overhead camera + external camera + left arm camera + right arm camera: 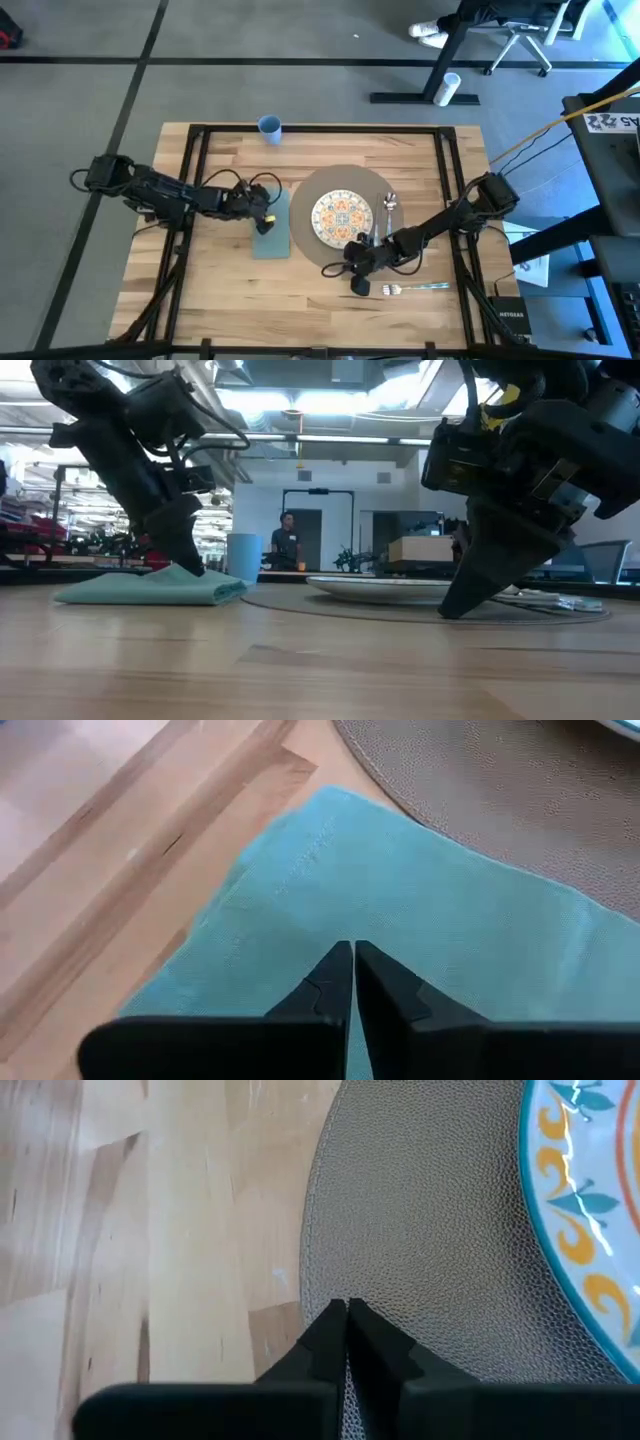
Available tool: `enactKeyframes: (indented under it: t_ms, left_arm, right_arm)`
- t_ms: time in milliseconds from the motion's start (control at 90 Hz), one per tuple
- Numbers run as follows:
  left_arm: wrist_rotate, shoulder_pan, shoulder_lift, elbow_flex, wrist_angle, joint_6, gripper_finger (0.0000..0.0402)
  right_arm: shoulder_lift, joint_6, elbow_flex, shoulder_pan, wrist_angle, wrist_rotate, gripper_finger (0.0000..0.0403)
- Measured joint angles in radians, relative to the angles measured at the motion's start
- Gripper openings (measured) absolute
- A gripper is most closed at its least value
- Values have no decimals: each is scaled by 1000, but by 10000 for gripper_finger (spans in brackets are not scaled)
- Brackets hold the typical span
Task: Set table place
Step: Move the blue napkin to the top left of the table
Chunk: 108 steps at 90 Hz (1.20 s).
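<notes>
The round grey-brown placemat (310,245) lies flat on the wooden table (210,290) and carries a patterned plate (343,217). A folded teal napkin (272,240) lies flat to its left. My left gripper (265,224) is shut, its tips down on the napkin (420,890). My right gripper (358,272) is shut, its tips on the placemat (430,1230) near the mat's near rim, just in front of the plate (590,1190). My left gripper presses its shut fingertips on the napkin's top face (345,925), coming from above and slanting from the table's left. The napkin lies flat on the table. My right gripper sets its shut fingertips on the placemat just inside its rim (365,1285), slanting down from the right. The mat lies flat.
A blue cup (270,127) stands at the table's far edge. A spoon (390,204) lies on the mat to the right of the plate. A fork (412,289) lies on the wood near the front right. A black frame (190,160) edges the table.
</notes>
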Motion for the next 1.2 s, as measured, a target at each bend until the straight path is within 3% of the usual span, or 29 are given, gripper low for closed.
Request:
enactKeyframes:
  t_ms: [522,1200]
  left_arm:
    - [74,53,66,1,72,36,0]
    - [72,106,79,1,107,48,0]
  right_arm:
    - [0,0,0,0,5,-2,0]
    - [0,0,0,0,10,-4,0]
